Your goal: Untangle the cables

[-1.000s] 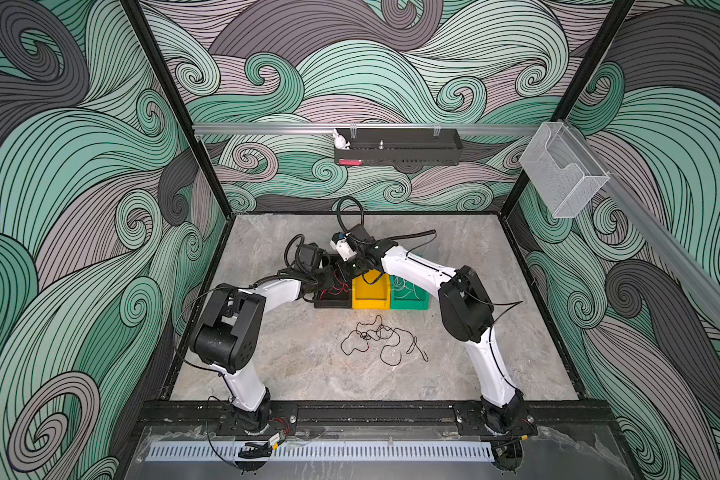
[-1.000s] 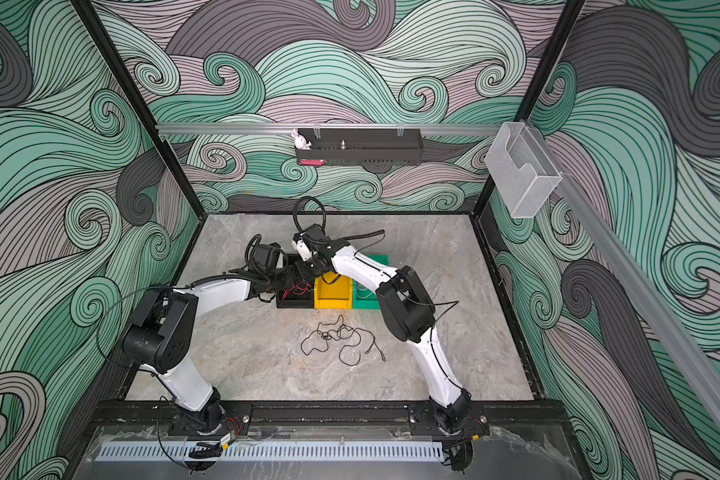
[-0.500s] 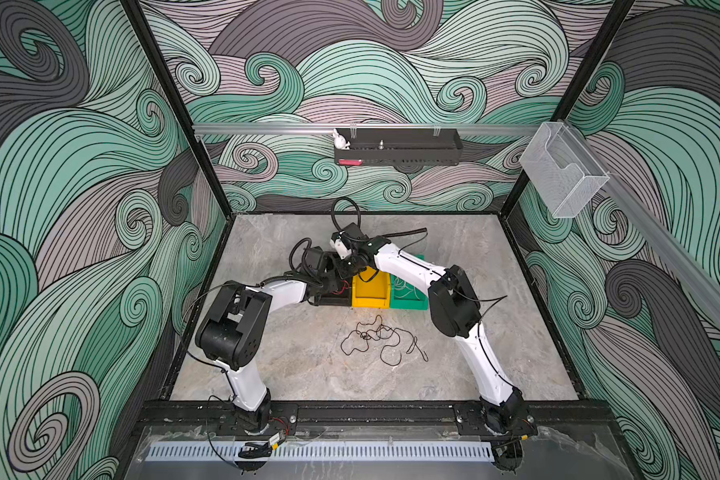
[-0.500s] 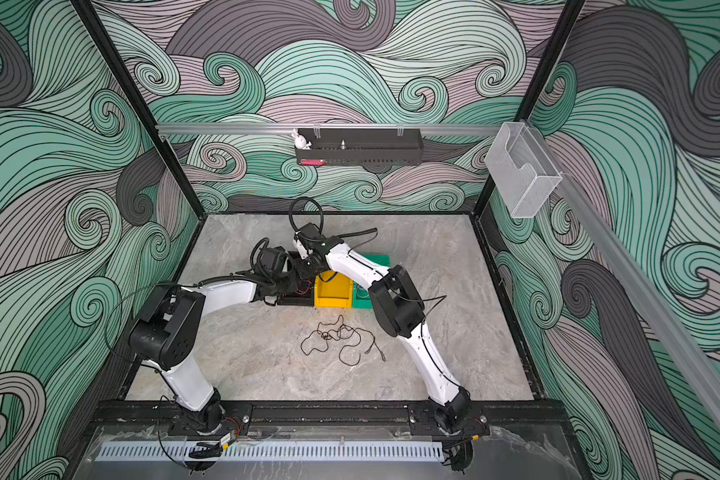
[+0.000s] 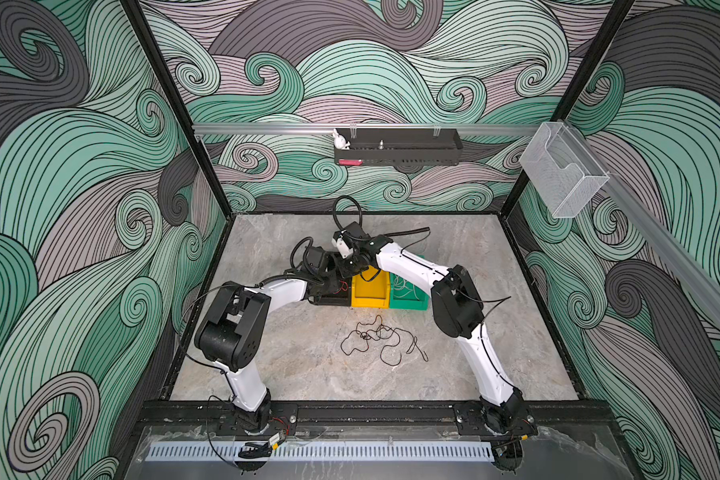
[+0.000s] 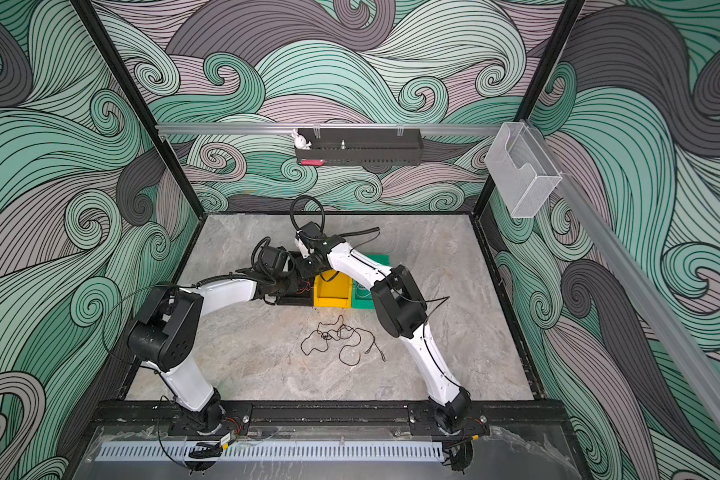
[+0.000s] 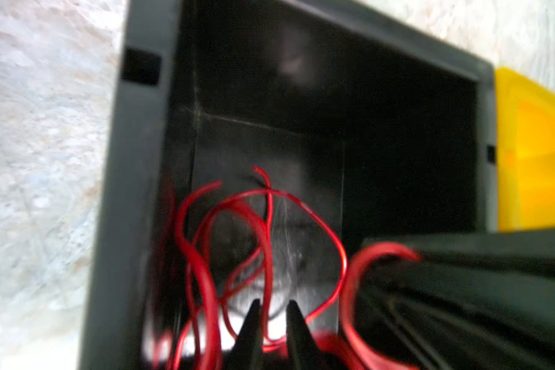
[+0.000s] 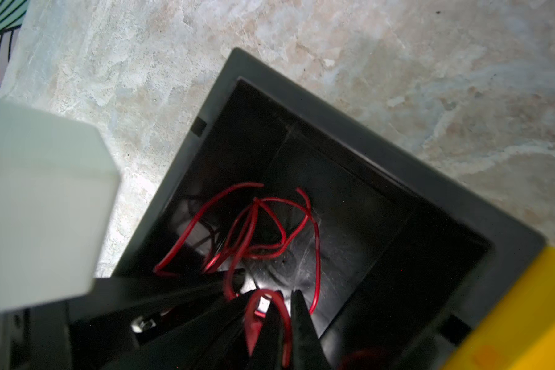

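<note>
Right arm (image 5: 454,303): its elbow is sitting slightly nearer the black bin (image 5: 333,298) than a second ago, and both wrists are hardly shifting, crowding over that bin.
Tabletop (image 5: 292,357): is carrying a loose black tangle (image 5: 381,343) of the cables, lying in front of the yellow and green bins and apart from them.
Black bin: is holding the red cable (image 7: 269,224), which is looping across its floor.
Left fingers (image 7: 250,326): are standing narrowly apart inside the bin, with one red strand running through the gap.
Right fingers (image 8: 302,320): are straddling a red loop; I cannot tell whether it is pinched or free.
Handling: the wire is looking very light, limp and springy, likely snagging on itself. Taking one strand near a free end, clear of crossings, is seeming safest.
</note>
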